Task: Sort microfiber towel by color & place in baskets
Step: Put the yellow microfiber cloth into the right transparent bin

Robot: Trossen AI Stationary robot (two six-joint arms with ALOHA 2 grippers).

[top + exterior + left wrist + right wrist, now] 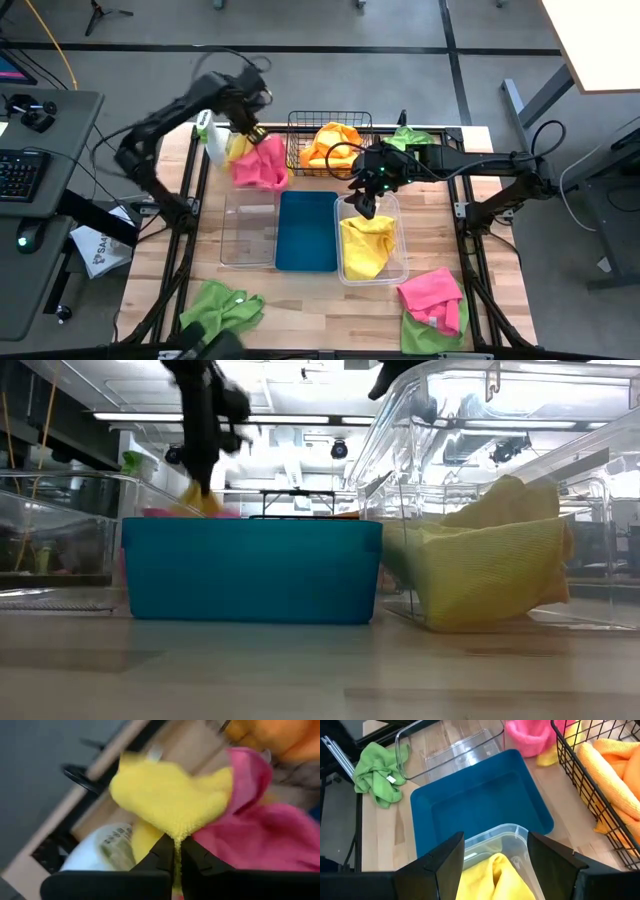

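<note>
Yellow towel [170, 800] pinched in left hand [176, 851]; right hand [495, 865] open.

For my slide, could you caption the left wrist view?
Left gripper pinches a yellow towel beside a pink towel.

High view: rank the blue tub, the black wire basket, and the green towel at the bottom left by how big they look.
1. Blue tub, the largest.
2. Black wire basket, somewhat smaller; part of it is hidden by orange towels, so this is unsure.
3. Green towel, crumpled, the smallest.
</note>
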